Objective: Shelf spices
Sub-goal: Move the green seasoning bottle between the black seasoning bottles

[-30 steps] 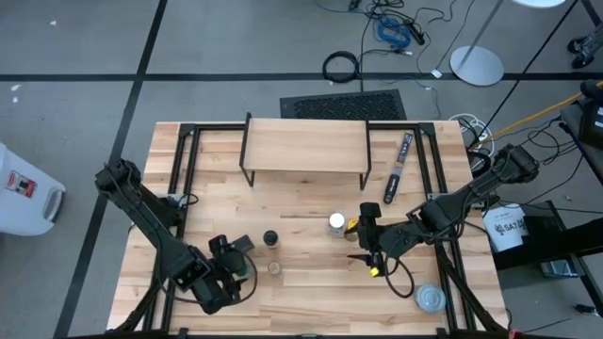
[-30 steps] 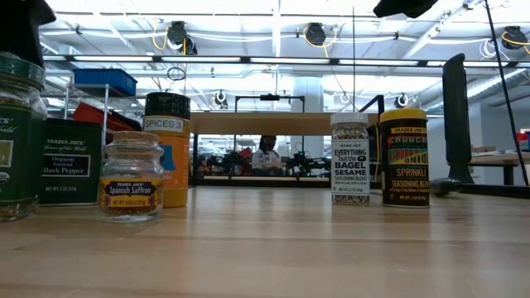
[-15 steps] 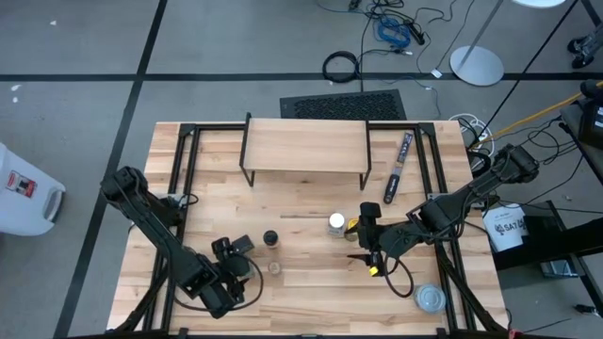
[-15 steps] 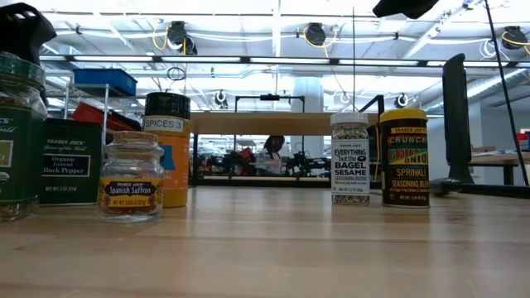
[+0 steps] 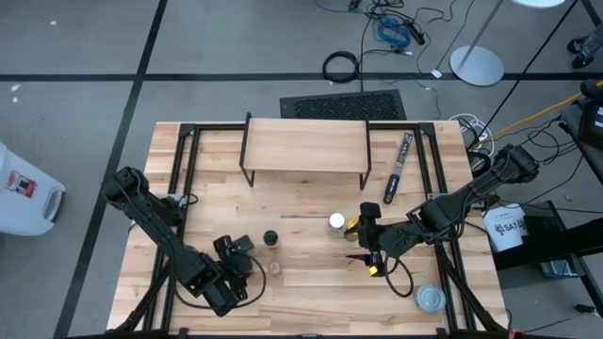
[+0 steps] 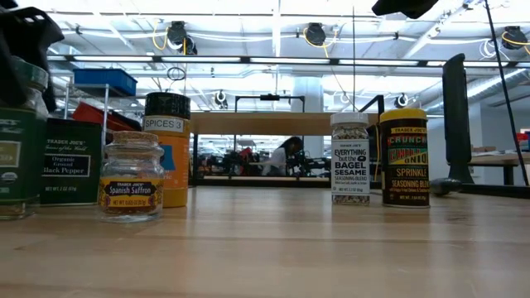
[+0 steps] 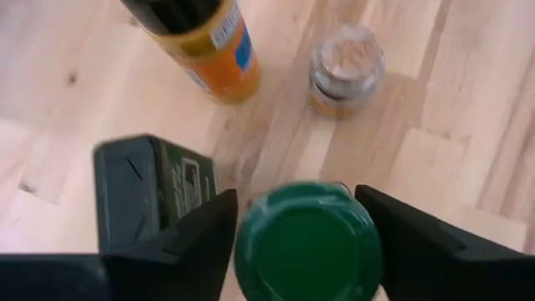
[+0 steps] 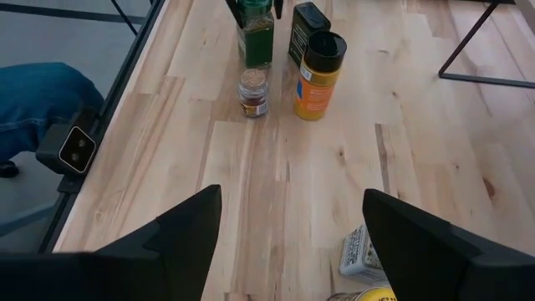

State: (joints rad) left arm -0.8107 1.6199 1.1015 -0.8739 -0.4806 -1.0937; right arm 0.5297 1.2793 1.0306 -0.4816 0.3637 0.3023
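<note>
My left gripper (image 7: 305,242) stands over the green-lidded jar (image 6: 16,165) at the table's near left, with a finger on each side of its lid. Right beside it stand the dark square tin (image 7: 146,196), the orange jar (image 5: 270,238) and the small clear jar (image 5: 274,268). The white-lidded jar (image 5: 336,222) and the yellow-lidded jar (image 6: 403,157) stand near the middle. My right gripper (image 8: 292,251) hangs open above them, touching nothing. The shelf (image 5: 304,146) stands at the far side on its black legs. My left gripper has the jar's green lid (image 7: 305,238) between its two fingers (image 7: 209,234), one on each opposite side of the rim. The fingers come from above, slanting down. The jar stands upright with its bottom on the table.
A long thin dark-handled tool (image 5: 398,168) lies right of the shelf. A flat round silver tin (image 5: 431,298) lies at the near right corner. Bare wood shows between the two groups of jars and in front of the shelf. Black frame rails run along both table sides.
My left gripper has come down over the green-lidded jar until its fingers cover the lid in the low view. The jar has shifted a little on the table. My right gripper has kept still.
</note>
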